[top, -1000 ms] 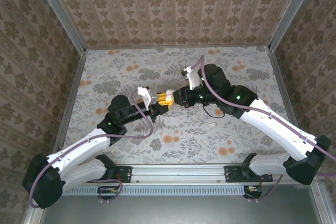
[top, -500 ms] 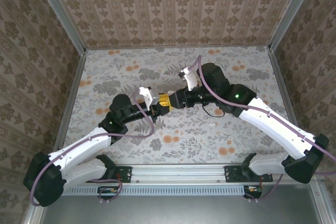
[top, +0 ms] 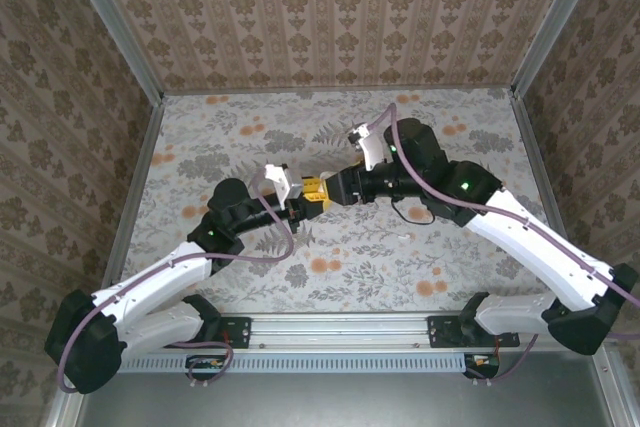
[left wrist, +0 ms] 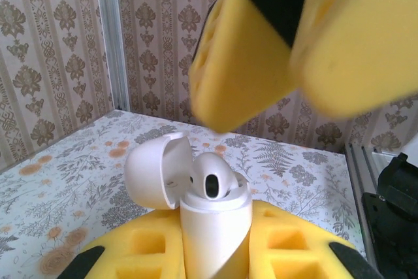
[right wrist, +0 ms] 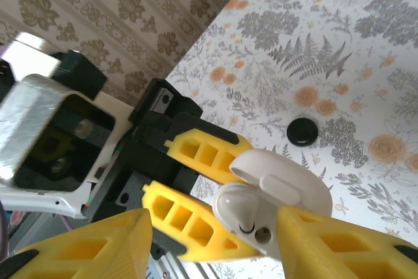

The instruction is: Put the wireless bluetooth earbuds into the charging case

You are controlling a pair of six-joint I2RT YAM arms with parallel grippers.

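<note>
**Centre of the overhead view.** The left hand (top: 300, 203) is clamped on the white charging case (left wrist: 215, 227), which stands upright with its lid (left wrist: 157, 176) tipped open to the left. A white earbud (left wrist: 212, 182) sits in the case's mouth. The right hand (top: 322, 191) hangs just above, its yellow fingers (left wrist: 243, 63) spread apart. A small black round piece (right wrist: 302, 131), possibly an earbud or a case, lies on the floral worktop (right wrist: 366, 44), right of centre in the right wrist view.
</note>
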